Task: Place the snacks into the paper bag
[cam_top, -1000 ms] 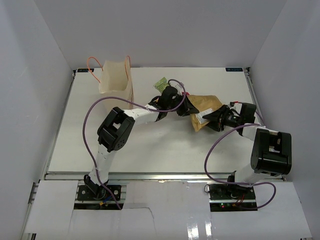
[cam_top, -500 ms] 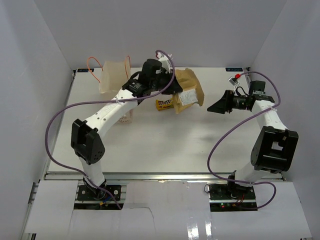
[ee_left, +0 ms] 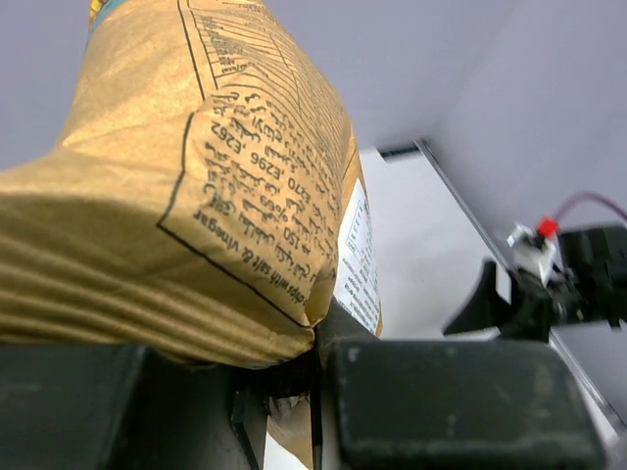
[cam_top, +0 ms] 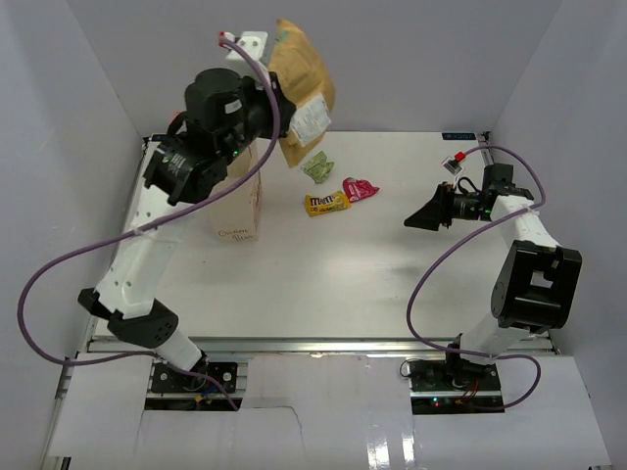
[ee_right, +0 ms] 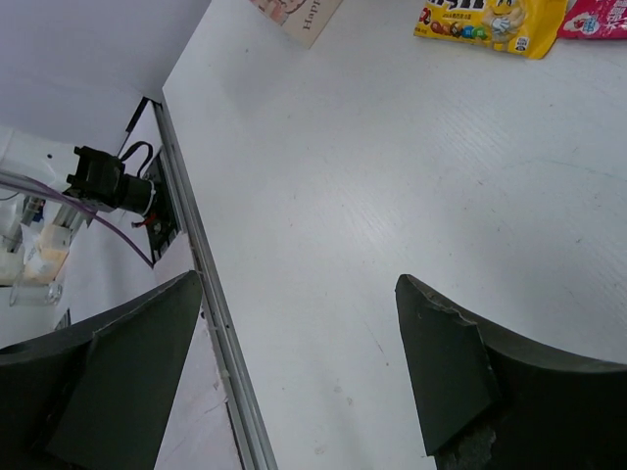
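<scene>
white table (cam_top: 323,284) | plain white walls left (cam_top: 59,147), far (cam_top: 411,59) and right (cam_top: 578,117) | metal rail (cam_top: 323,345) along near table edge | glossy white sheet (cam_top: 323,416) nearest | small blue sticker (cam_top: 457,136) far right

We read "m&m's" on the yellow packet (cam_top: 325,204) near the centre of the top view. The tan pouch (ee_left: 196,196), filling the left wrist view, carries "salt & vinegar". The handwriting low on the paper bag (cam_top: 238,213) is too small for us to read.
</scene>
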Robot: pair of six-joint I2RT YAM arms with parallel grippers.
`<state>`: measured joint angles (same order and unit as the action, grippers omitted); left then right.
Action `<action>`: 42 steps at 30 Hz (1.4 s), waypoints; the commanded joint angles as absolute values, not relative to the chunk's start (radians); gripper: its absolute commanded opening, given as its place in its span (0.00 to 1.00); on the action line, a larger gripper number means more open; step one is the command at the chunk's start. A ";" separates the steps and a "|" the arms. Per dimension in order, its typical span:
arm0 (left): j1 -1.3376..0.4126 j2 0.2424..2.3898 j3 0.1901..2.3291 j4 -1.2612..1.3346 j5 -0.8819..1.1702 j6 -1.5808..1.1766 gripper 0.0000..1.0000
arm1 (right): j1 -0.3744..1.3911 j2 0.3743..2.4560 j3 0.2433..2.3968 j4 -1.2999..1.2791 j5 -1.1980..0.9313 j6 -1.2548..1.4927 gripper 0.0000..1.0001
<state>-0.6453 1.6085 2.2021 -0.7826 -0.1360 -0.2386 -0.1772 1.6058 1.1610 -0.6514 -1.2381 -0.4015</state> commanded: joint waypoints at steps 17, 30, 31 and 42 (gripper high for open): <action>-0.635 1.381 2.229 -0.834 -0.680 -0.041 0.00 | -0.181 1.634 1.100 -0.666 -1.281 -0.466 0.86; -0.528 1.447 2.172 -1.043 -0.484 -0.287 0.00 | -0.187 1.623 1.088 -0.670 -1.289 -0.479 0.86; -0.506 1.459 2.177 -1.054 -0.462 -0.299 0.00 | -0.189 1.623 1.088 -0.672 -1.289 -0.480 0.86; -0.431 1.529 2.270 -1.198 -0.304 -0.429 0.00 | -0.196 1.621 1.077 -0.683 -1.296 -0.494 0.86</action>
<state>-0.4503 1.5394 2.2089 -1.1927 -0.3618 -0.3798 -0.1905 1.6356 1.0824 -0.6632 -1.2606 -0.4644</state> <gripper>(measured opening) 0.254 0.864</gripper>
